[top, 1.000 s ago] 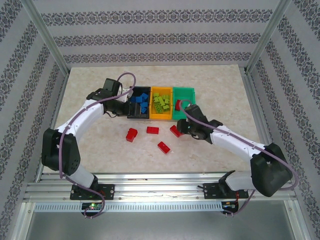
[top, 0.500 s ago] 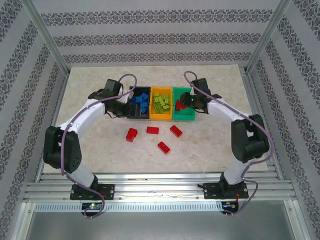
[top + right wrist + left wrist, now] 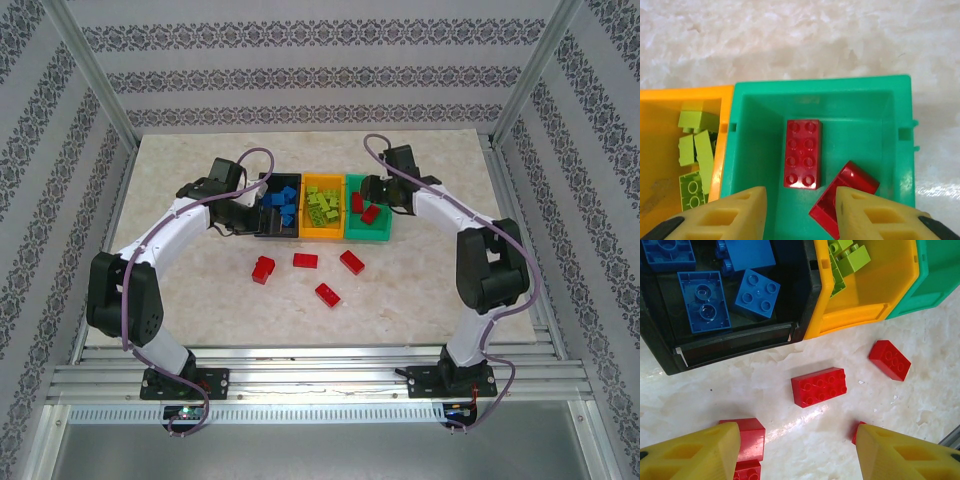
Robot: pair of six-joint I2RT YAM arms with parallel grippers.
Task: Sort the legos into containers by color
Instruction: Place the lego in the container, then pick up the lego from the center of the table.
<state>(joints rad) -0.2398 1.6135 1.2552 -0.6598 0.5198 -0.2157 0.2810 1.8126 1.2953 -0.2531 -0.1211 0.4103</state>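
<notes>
Three containers stand in a row: the black bin point(image 3: 276, 234) holds blue legos point(image 3: 704, 301), the orange bin point(image 3: 322, 237) lime legos point(image 3: 701, 150), and the green bin point(image 3: 860, 100) two red ones. My right gripper point(image 3: 800, 216) hovers open over the green bin. A flat red brick point(image 3: 803, 153) lies below it, and a tilted red brick point(image 3: 850, 181) leans beside its right finger. My left gripper point(image 3: 797, 450) is open and empty above the table, in front of the black bin. Red legos point(image 3: 819, 386) point(image 3: 889, 359) point(image 3: 327, 294) lie loose on the table.
The marble-patterned table point(image 3: 200, 290) is fenced by aluminium posts and patterned walls. Another red brick point(image 3: 750, 436) sits partly under my left finger. The loose red bricks point(image 3: 263, 268) point(image 3: 305, 260) point(image 3: 351, 262) spread between the bins and the arm bases.
My right arm swung from the table up over the green bin and its jaws parted; a second red brick now lies in that bin. The left arm stayed still.
</notes>
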